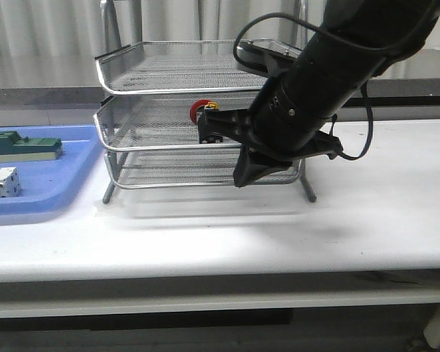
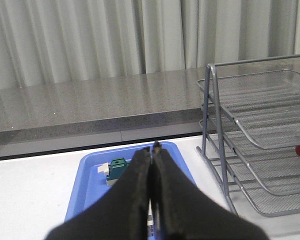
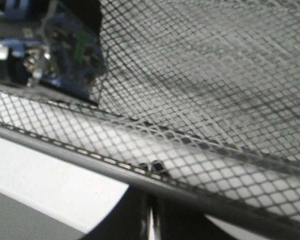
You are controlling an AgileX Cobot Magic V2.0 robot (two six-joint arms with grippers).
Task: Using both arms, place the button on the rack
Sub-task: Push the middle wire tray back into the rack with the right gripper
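Red-capped button (image 1: 205, 117) sits at the middle tier of the rack (image 1: 125, 73), beside our empty right claw (image 1: 231, 136), left claw (image 2: 152, 150) closed.

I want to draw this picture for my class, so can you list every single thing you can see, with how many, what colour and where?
Three-tier silver wire-mesh rack: one, silver, middle of the table.
Red-capped button switch with black body: one, red, black and a bit of yellow, at the middle tier's front edge.
Flat blue plastic tray: one, blue, left of the rack.
Green block part: one, green, in the blue tray.
White block part: one, white, in the blue tray, nearer the front.
White table: one, white, under everything.
Right hand: one, black, at the rack's front beside the button.
Left hand: one, black, closed, above the blue tray.
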